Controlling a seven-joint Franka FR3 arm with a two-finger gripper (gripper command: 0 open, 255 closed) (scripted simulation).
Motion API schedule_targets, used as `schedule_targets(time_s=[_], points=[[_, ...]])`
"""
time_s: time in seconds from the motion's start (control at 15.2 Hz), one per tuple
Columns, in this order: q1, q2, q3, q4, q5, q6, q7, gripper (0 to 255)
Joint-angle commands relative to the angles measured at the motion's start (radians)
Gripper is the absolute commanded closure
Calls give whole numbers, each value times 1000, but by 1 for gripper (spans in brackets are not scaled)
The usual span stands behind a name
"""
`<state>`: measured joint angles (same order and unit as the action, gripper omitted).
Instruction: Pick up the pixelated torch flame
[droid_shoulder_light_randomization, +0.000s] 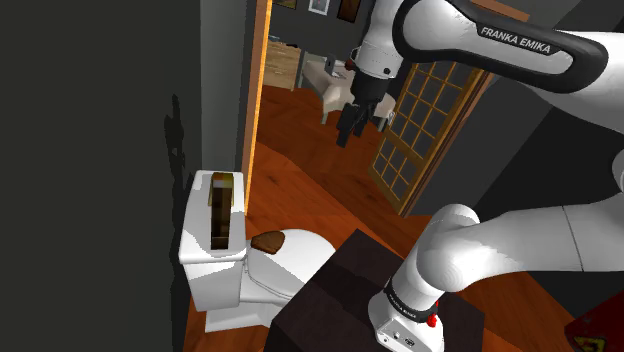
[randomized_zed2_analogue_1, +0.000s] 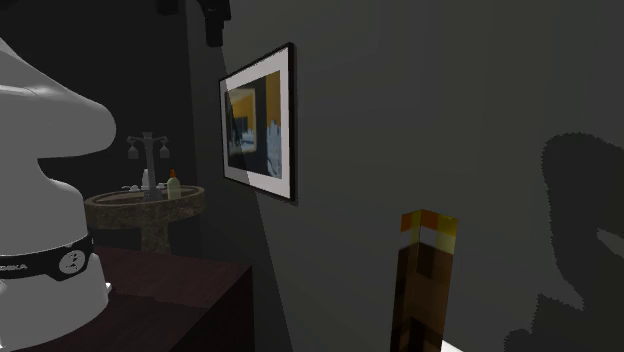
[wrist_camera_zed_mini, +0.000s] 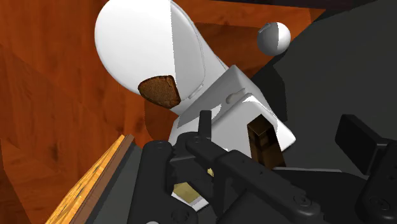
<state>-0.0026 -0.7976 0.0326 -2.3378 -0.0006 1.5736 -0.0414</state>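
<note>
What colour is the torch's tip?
Torch tip: blocky orange, yellow, white; best in second exterior view.

text: "FRANKA EMIKA" | on: white upper arm link (droid_shoulder_light_randomization: 520, 42) | base band (randomized_zed2_analogue_1: 45, 262): lettering cut off, "…KA"

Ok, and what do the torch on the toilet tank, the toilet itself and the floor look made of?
Torch: looks like matte wood, with a blocky dark-brown pixel pattern on the shaft and orange-yellow squares at its tip. Toilet: plain white and smooth with a soft shine, likely ceramic, though nothing confirms it. Floor: polished reddish-brown wood, with grain streaks and a light sheen.
</note>
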Motion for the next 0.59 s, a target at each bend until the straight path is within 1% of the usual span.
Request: schedule_targets(time_s=[0.0,0.26,0.53], points=[[0,0,0,0,0,0,0,0],[-5,93,56,-24,31,121,96,0],[-13,207,109,-23,51,239,190,0]])
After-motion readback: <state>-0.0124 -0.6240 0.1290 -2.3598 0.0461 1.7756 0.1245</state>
